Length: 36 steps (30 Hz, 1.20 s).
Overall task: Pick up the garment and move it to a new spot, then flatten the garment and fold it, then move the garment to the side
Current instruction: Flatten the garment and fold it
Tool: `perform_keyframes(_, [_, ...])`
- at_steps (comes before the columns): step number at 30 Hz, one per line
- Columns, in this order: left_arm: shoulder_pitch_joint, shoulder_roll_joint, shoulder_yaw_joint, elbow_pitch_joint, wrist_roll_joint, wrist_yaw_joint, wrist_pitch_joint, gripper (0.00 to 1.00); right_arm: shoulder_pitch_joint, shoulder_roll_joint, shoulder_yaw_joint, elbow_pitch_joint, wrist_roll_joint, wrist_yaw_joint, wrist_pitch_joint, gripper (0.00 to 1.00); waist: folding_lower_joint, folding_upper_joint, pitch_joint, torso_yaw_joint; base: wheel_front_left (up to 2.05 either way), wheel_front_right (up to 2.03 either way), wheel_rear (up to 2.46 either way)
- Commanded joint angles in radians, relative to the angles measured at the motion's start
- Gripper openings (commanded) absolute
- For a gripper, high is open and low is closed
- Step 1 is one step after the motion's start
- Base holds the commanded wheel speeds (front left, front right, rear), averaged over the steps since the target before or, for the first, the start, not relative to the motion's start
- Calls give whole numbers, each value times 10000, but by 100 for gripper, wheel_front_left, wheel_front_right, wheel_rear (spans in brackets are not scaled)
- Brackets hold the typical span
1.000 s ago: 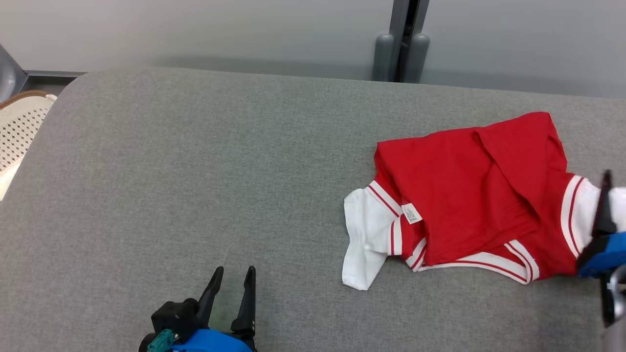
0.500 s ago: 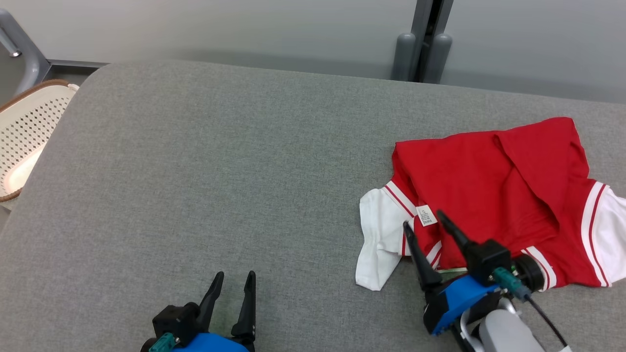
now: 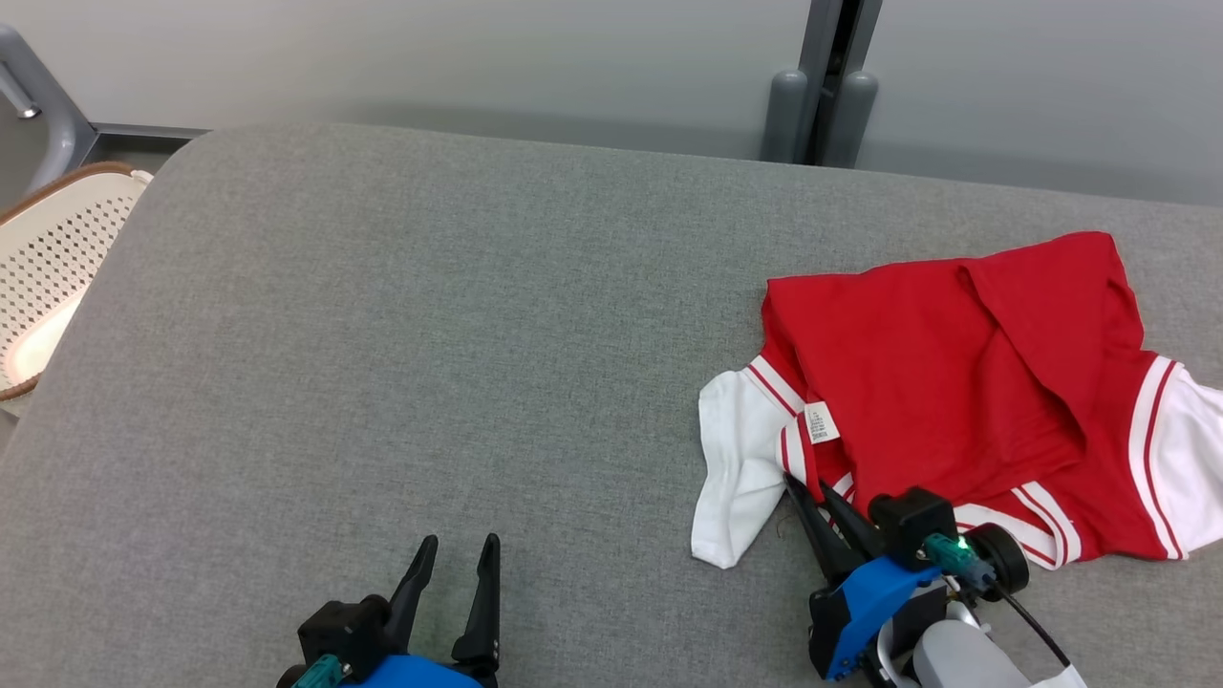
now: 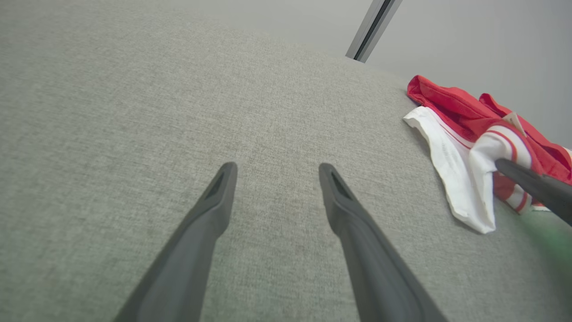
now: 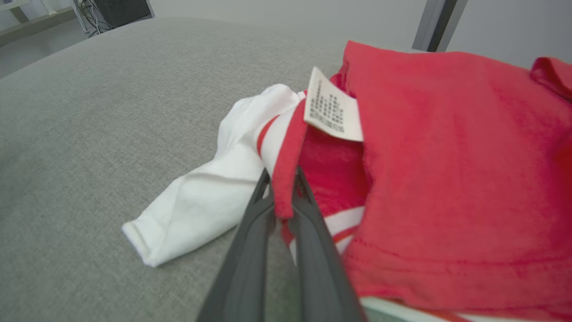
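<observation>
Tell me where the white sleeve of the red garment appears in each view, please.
Head view: white sleeve low, right of centre, at the left end of the red garment.
Left wrist view: white sleeve at the right, mid-height.
Right wrist view: white sleeve left of centre, beside the right gripper, shut on the red garment.
Shared landmark: the dark post behind the table, at the top of every view.

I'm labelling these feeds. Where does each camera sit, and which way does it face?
Head view: high on the robot, looking forward and down at the grey surface; left hand lower left, right hand at the garment.
Left wrist view: low over the surface, along its open fingers.
Right wrist view: along its fingers, shut on the garment's red trim.
Shared: head and left wrist views both show the right hand at the garment.
</observation>
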Motion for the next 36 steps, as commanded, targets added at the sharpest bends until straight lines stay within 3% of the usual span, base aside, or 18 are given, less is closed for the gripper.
perform_keyframes(1, [-68,2,-25,-49,35,-15,-49,100,116,-4,-107,-183,102,-1,-29,0,0,0,-25,-10,0,0,0])
perform_keyframes(10, [214,3,96,-83,-23,-15,-49,100,2213,-1222,-328,-1681,584,-1,-30,0,0,0,-255,-244,0,0,0])
perform_keyframes(17, [236,3,155,-98,20,-15,-49,100,3081,-2387,-1700,-2622,782,-1,-30,0,0,0,-396,-581,0,0,0])
perform_keyframes(21, [170,5,70,-117,47,-15,-49,100,3066,-2774,-2623,-2645,629,0,-21,0,0,0,-436,-675,0,0,0])
perform_keyframes(25, [143,3,-22,-112,32,-15,-49,100,3112,-2848,-2710,-2344,753,-1,106,0,0,0,-435,-658,0,0,0])
perform_keyframes(26, [123,3,-52,-106,20,-15,-49,100,3138,-2783,-2727,-2247,868,-1,125,31,0,0,-424,-643,0,0,0])
perform_keyframes(27, [111,2,-70,-100,3,-15,-49,100,3133,-2718,-2744,-2212,968,-1,107,71,0,0,-410,-629,0,0,0])
perform_keyframes(28, [117,3,-82,-96,-7,-15,-49,100,3130,-2654,-2713,-2239,1030,-1,80,90,0,0,-400,-612,0,0,0])
perform_keyframes(29, [147,3,-79,-93,-5,-15,-49,100,3112,-2555,-2716,-2323,1143,-1,45,100,0,0,-381,-603,0,0,0])
perform_keyframes(36, [258,2,61,-41,106,-15,-47,100,2877,-2049,-2571,-3951,1718,-1,-28,100,0,0,-250,-672,0,0,0])
